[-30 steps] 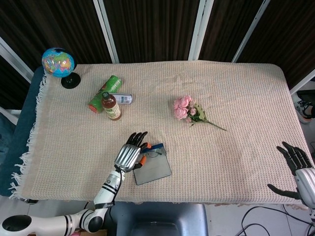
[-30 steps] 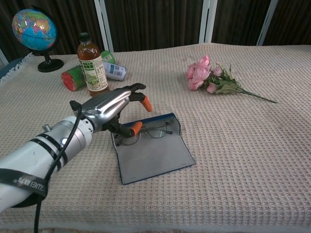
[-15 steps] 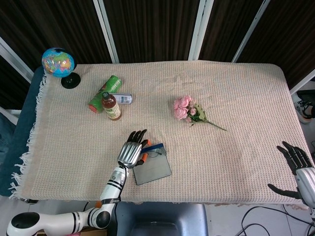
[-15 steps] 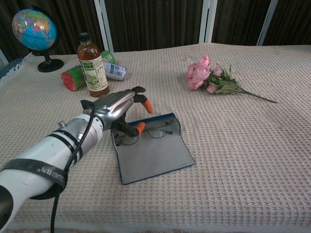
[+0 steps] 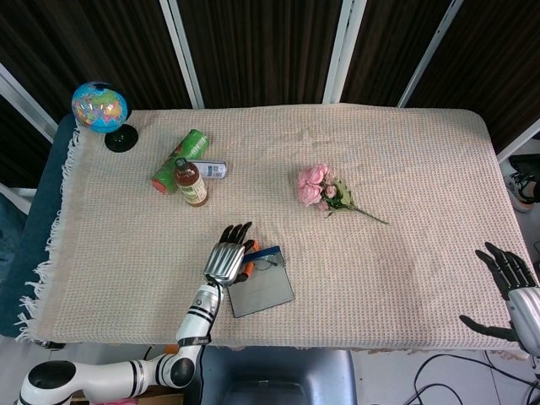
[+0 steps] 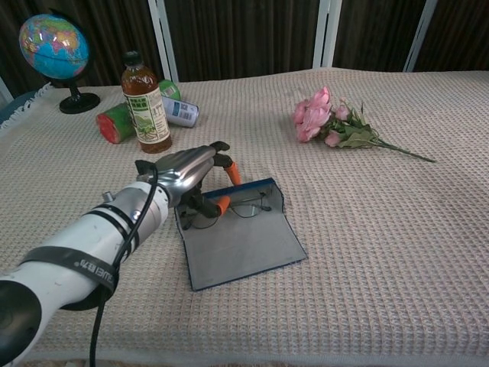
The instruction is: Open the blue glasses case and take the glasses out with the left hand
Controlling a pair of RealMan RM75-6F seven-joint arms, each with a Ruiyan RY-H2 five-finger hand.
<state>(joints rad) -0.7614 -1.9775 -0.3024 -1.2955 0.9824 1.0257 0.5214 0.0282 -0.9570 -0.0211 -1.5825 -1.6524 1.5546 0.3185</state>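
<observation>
White lettering runs along the black band [image 6: 75, 264] on my left forearm, too small to read. The bottle [image 6: 145, 103] label's print is likewise illegible.

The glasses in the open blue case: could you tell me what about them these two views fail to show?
- Glasses, chest view: the left hand covers their left end, so any contact is hidden.
- Head view: glasses too small to make out in the blue case.
- Right hand: cut by the head view's edge, absent from the chest view.
</observation>
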